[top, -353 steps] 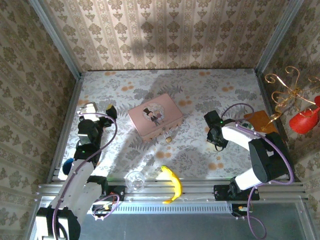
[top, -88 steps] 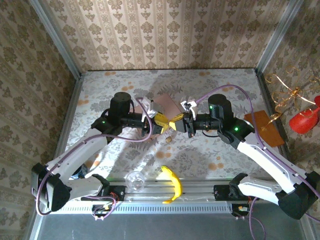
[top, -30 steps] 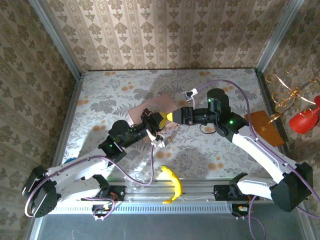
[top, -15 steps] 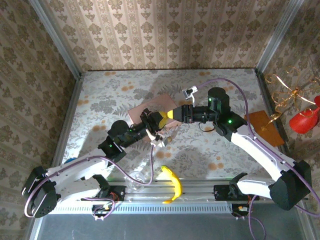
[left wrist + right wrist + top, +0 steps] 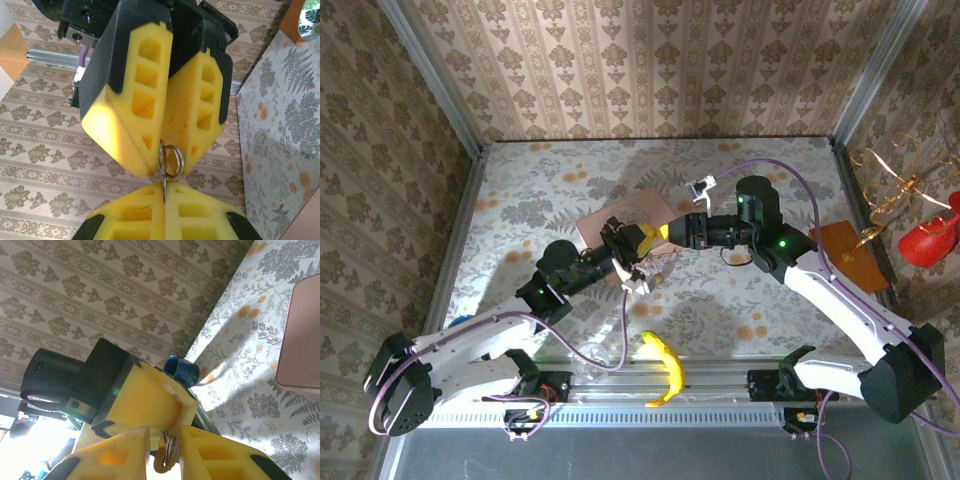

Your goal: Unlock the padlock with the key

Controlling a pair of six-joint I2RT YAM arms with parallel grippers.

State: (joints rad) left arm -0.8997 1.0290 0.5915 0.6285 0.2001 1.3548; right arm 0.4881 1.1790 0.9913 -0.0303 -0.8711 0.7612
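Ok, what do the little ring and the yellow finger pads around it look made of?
Ring, probably part of the key: thin silvery metal wire, polished, judging by bright glints. Yellow finger pads: matte plastic or dense foam, likely moulded or printed; dull even surface with hollow cut-out cells.

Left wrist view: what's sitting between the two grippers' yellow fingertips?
The key, in the left wrist view: the left gripper pinches its blade, the right gripper is closing around its ring.

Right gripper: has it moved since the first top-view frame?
Yes. The right gripper has swung left in the top view, away from the brown board it was parked beside, and now sits at the near right edge of the pink tin.
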